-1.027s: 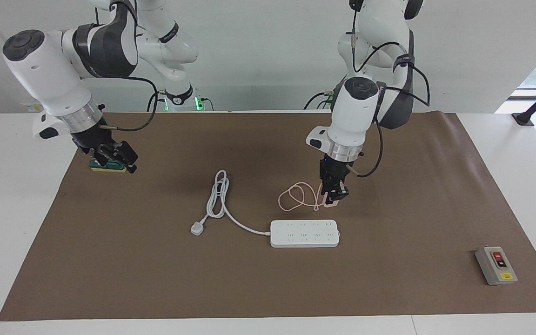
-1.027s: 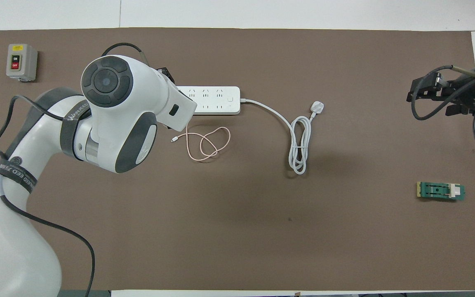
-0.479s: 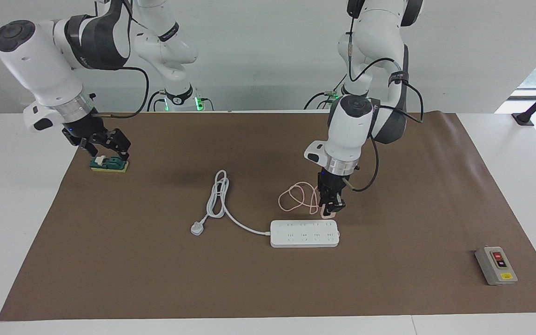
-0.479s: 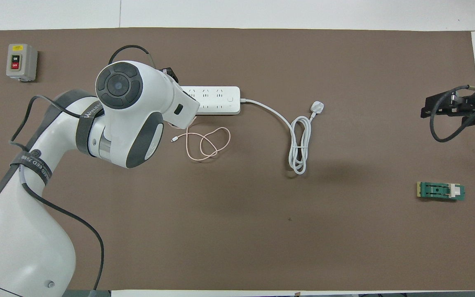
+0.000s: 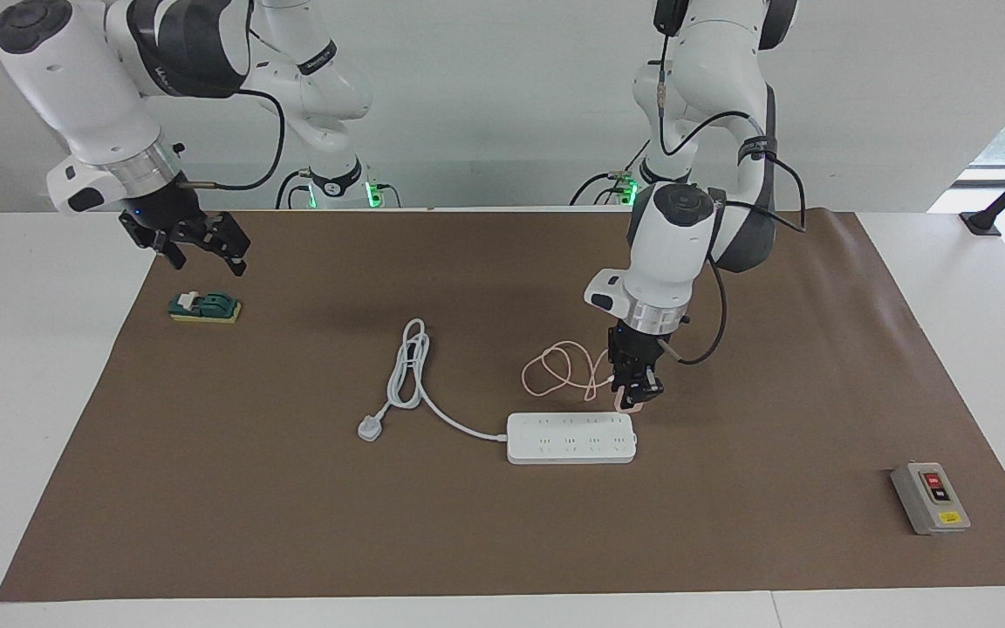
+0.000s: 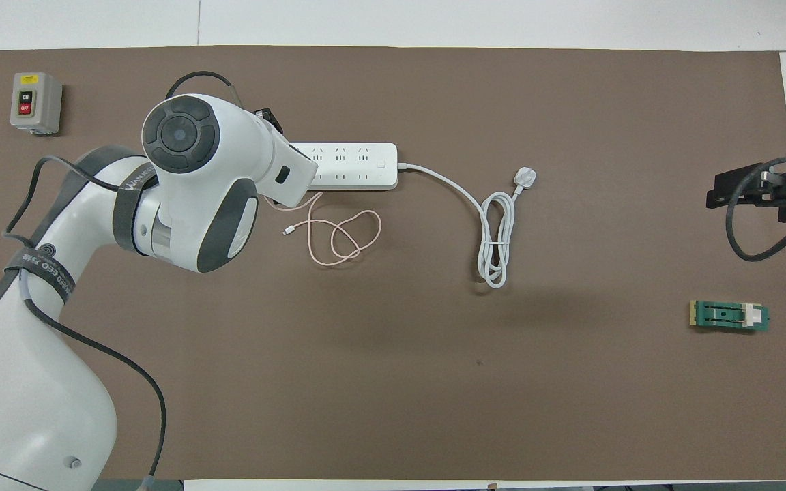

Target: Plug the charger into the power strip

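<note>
- White tabletop point(image 5: 947, 288) with a brown mat point(image 5: 729, 541) over most of it; plain pale wall at the robots' end, a window at the left arm's end of the room.
- Power strip point(image 5: 570, 438) lies flat on the mat mid-table, sockets up, so a plug can go straight down into it. Its thick cord point(image 5: 454, 420) runs toward the right arm's end, is bundled into a loop and ends in a three-pin plug point(image 5: 369, 428) lying loose on the mat.
- Left gripper point(image 5: 633, 394) hangs over the mat just beside the strip's end on the left arm's side, fingers clamped on the charger point(image 5: 628, 404). Pink cube pokes out below the fingertips, presumably prongs down for insertion; prongs can't be made out.
- Charger looks not yet seated: it sits at the strip's near edge, not over a socket row.
- Pink cable point(image 5: 559, 370) trails from the charger in loose loops on the mat, nearer the robots than the strip. Slack enough that it shouldn't drag on the plug.
- Overhead view: left arm's wrist covers that end of the strip, so alignment has to be judged from the facing view.
- Right gripper point(image 5: 197, 244) is still moving, fingers wide apart and empty, raised over the mat's edge near a green block point(image 5: 204, 307).
- Grey switch box point(image 5: 930, 497) sits well apart at the left arm's end, not involved.
</note>
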